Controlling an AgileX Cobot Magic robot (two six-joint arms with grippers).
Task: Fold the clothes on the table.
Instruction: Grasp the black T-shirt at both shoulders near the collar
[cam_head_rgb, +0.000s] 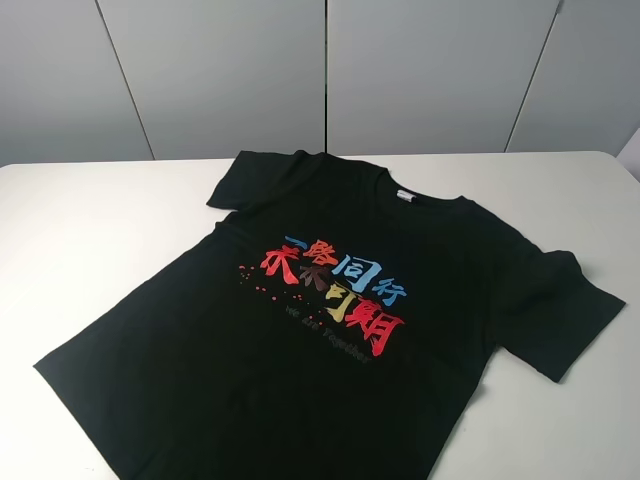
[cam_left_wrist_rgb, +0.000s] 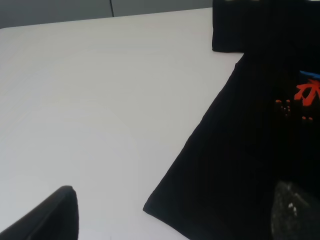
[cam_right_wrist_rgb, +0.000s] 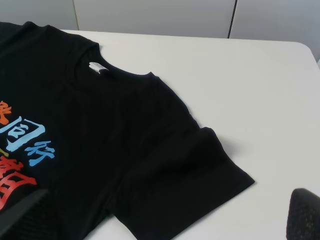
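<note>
Left claw (cam_left_wrist_rgb: 175, 195), right claw (cam_right_wrist_rgb: 170, 197), both agape

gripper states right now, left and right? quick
Left gripper: open, fingers wide apart, holding nothing.
Right gripper: open, fingers wide apart, holding nothing.

- Pale grey wall panels (cam_head_rgb: 220, 70) fill the top of the exterior view, split by thin dark seams (cam_head_rgb: 325, 75): one upright at centre, others slanting.
- A white table (cam_head_rgb: 90, 220) spans the frame below them.
- Soft, even light; shadows faint.
</note>
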